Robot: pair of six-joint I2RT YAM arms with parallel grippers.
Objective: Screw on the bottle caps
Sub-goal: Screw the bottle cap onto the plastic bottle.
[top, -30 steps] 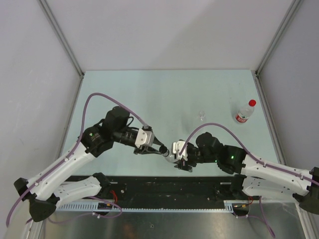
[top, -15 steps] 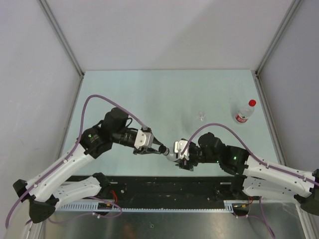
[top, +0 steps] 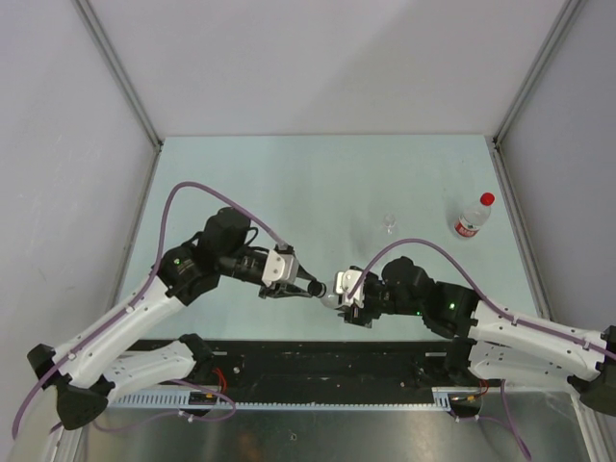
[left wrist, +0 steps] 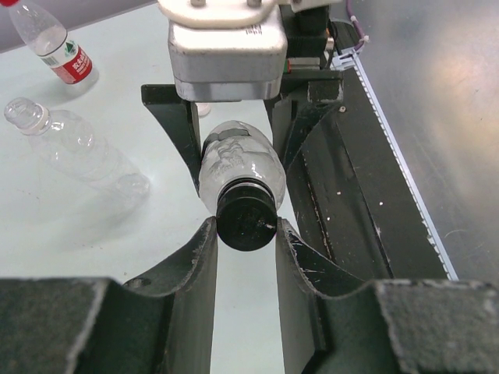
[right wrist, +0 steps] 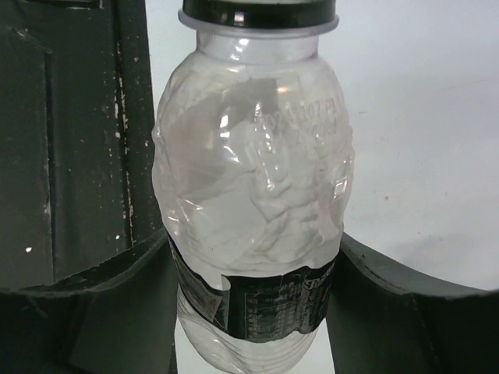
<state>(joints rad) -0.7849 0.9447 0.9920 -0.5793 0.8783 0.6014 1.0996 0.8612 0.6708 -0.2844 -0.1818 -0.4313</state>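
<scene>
A small clear bottle [top: 331,299] with a black label band is held between my two grippers near the table's front edge. My right gripper [top: 346,295] is shut on the bottle's body [right wrist: 253,179], its fingers at the label band. My left gripper [top: 310,287] is shut on the black cap [left wrist: 246,223], which sits on that bottle's neck. The black cap's rim shows at the top of the right wrist view [right wrist: 257,12]. A bottle with a red-and-white label [top: 470,220] carries a red cap [top: 487,199]. A third clear bottle [left wrist: 78,148] has no cap on it.
The third clear bottle [top: 389,224] stands alone mid-table, behind the grippers. The red-capped bottle is at the right, near the side wall. A black rail [top: 318,361] runs along the table's front edge, just below the grippers. Grey walls close in the table on three sides.
Both grippers keep their hold on the cap and the bottle. The right arm has shifted very slightly; otherwise nothing has visibly moved.
</scene>
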